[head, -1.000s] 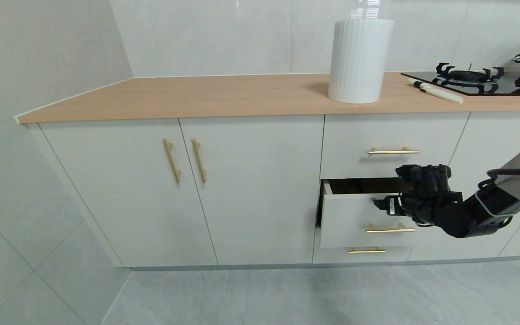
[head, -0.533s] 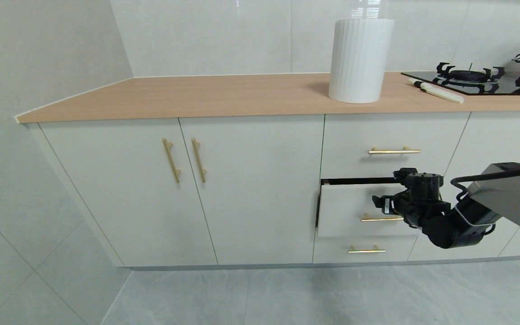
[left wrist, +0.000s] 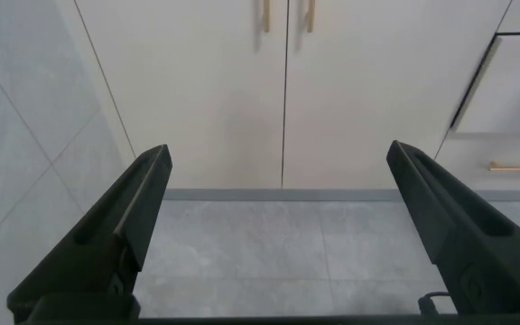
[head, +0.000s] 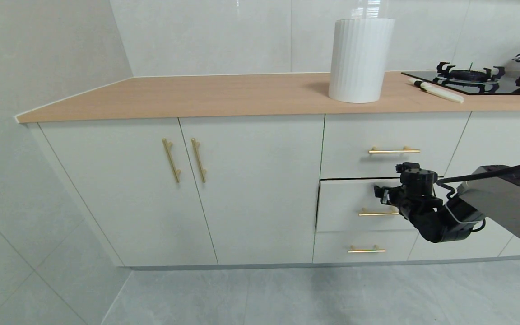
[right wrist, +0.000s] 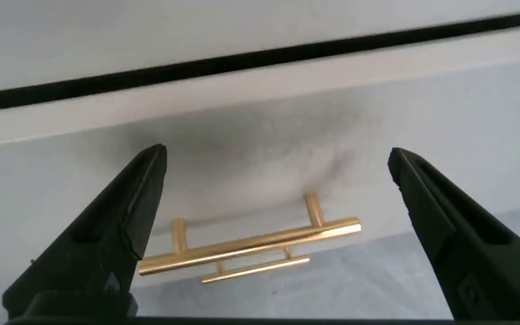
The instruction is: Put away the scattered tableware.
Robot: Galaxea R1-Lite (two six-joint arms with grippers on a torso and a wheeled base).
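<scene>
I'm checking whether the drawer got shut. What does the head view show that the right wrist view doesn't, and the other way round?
The head view adds the counter with a white canister, a knife and the stove. It also adds the doors, the top drawer's handle, and the right gripper facing the middle drawer.
The right wrist view adds the jaws standing open, gripping nothing, with the handle between them.
Both show the middle drawer, nearly shut with a thin dark gap above it, and its handle.
</scene>
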